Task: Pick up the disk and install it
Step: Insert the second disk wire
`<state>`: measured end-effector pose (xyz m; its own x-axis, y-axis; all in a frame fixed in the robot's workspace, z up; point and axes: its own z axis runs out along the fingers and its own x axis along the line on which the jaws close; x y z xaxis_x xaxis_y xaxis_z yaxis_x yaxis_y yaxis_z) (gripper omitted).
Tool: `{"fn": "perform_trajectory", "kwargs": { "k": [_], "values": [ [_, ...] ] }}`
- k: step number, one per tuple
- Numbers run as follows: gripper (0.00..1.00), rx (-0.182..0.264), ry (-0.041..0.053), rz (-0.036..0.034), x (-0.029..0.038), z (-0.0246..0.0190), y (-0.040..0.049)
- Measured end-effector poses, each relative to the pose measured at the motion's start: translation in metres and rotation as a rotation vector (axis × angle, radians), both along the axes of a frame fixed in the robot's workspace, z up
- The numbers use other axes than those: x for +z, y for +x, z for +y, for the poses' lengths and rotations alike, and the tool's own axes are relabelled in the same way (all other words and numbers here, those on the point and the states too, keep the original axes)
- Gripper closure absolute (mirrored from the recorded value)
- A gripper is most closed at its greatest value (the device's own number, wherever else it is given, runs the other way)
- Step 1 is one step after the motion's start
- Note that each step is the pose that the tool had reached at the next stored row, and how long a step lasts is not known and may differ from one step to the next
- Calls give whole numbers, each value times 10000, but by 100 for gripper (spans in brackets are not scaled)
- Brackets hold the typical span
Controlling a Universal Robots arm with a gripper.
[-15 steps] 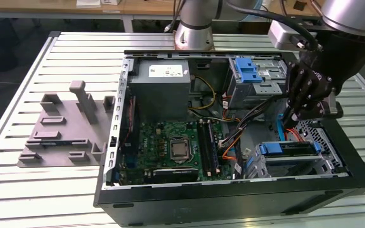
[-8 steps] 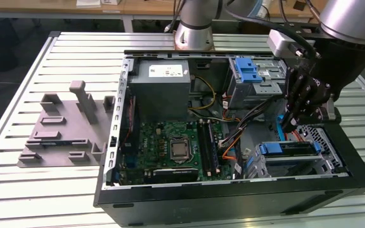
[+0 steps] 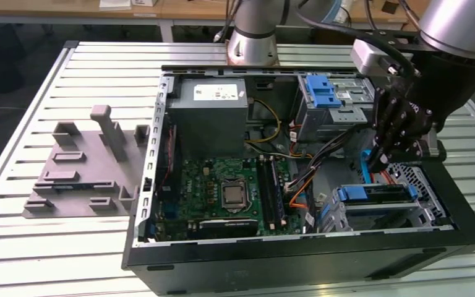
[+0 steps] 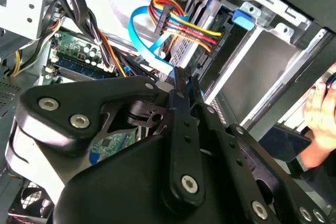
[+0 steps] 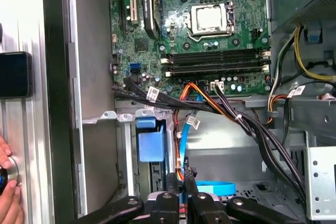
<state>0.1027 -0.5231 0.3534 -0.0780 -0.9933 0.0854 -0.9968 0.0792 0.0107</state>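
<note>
The disk (image 3: 375, 193) sits in the drive cage at the case's front corner, on the exterior view's right. Its blue carrier face (image 5: 151, 146) shows, while the metal body is mostly hidden inside the cage. My gripper (image 3: 376, 164) hangs just above the cage and next to the carrier. In both wrist views the black fingers (image 5: 173, 184) are nearly closed on a blue data cable. This cable (image 4: 140, 40) and a bundle of coloured power wires (image 4: 184, 24) run to the cage right at the fingertips.
The open computer case (image 3: 151, 185) lies on a slatted table, showing the motherboard (image 3: 221, 192), the grey power supply (image 3: 213, 117) and a second cage with a blue carrier (image 3: 324, 93). A grey fixture (image 3: 85, 167) lies on the exterior view's left. A hand (image 5: 6, 184) rests near a phone (image 5: 14, 74).
</note>
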Motion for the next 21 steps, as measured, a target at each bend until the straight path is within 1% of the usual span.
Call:
{"fn": "perform_trajectory", "kwargs": {
  "k": [1,2,5,6,8,9,10,11,18,19,21],
  "values": [
    [84,0,26,1,-7,-6,7],
    [84,0,72,2,-15,-19,9],
    [84,-1,280,2,-40,-73,10],
    [84,-1,380,2,-46,-91,10],
    [84,0,718,2,-49,-114,10],
    [84,0,866,2,-53,-125,11],
    [84,-1,962,1,-58,-136,11],
    [84,-1,1007,1,-65,-151,12],
    [84,0,1011,2,-96,-256,12],
    [84,0,1011,2,-98,-264,12],
    [84,-1,1011,2,-98,-267,12]
  ]
}}
